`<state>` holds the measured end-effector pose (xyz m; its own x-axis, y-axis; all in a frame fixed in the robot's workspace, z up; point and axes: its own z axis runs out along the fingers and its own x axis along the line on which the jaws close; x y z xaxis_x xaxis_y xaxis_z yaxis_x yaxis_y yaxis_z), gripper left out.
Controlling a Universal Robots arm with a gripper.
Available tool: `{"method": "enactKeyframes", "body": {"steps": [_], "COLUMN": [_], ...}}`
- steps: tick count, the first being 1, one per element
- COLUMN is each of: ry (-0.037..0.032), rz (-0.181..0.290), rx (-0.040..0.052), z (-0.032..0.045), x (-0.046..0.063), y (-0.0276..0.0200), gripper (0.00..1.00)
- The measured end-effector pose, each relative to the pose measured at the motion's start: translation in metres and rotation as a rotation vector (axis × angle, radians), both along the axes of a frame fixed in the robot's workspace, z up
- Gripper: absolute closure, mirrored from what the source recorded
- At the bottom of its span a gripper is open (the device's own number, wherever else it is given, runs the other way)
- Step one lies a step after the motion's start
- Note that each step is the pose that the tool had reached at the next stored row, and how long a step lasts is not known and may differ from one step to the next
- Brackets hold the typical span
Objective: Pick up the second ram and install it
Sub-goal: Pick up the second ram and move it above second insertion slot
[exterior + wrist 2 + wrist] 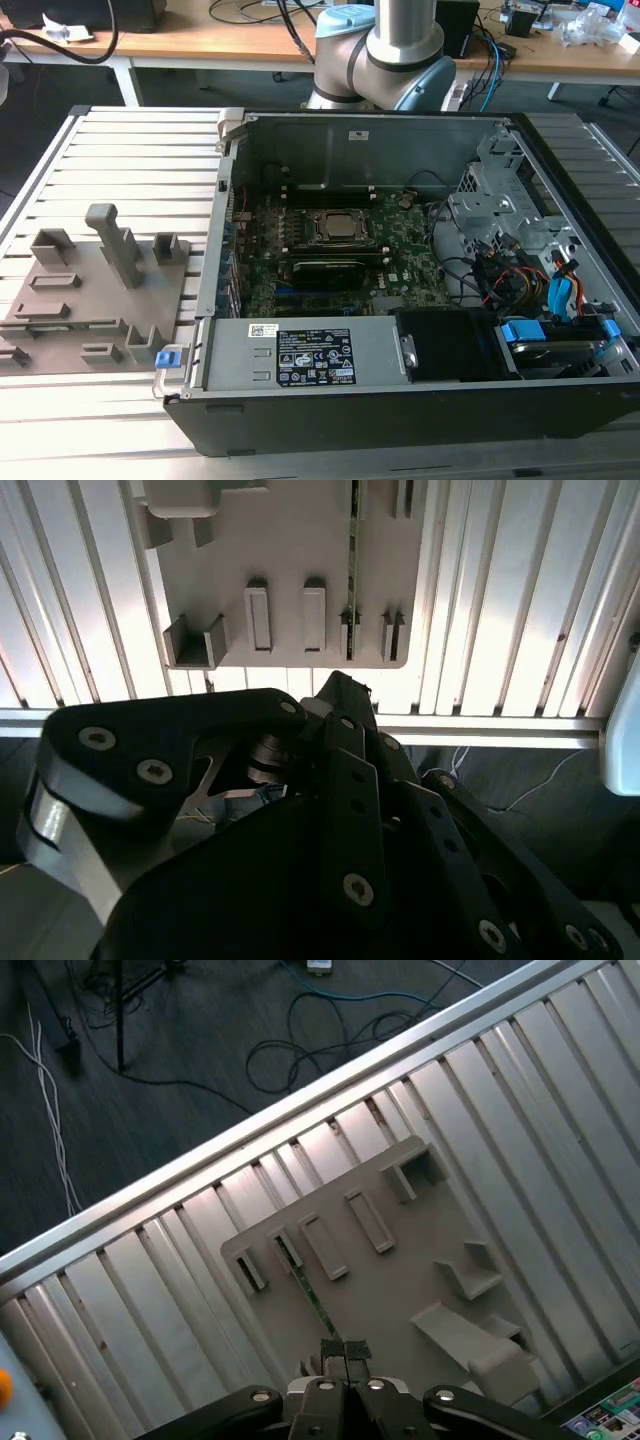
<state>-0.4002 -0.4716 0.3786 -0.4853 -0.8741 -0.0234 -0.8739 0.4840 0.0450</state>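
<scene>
Gripper (345, 1352) closed on nothing, above second ram (305, 1285), ram slotted edgewise in grey fixture (400, 1290).

Lost behind the gripper (345, 1350) in the first wrist view: one end of the ram (312, 1295). Cut off at the edge in the second wrist view: other end of the ram (352, 550), much of the fixture (290, 530). Cut off at the exterior view's top: arm (405, 40). Too small there to tell: contents of the fixture slots.
</scene>
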Motion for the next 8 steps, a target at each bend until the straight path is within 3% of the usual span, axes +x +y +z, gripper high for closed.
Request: {"method": "enactKeyframes", "body": {"steps": [8], "ry": [0.0000], "rz": [0.106], "rx": [0.0000], "z": [0.0000], "x": [0.0000], "y": [0.0000], "gripper": [0.89]}}
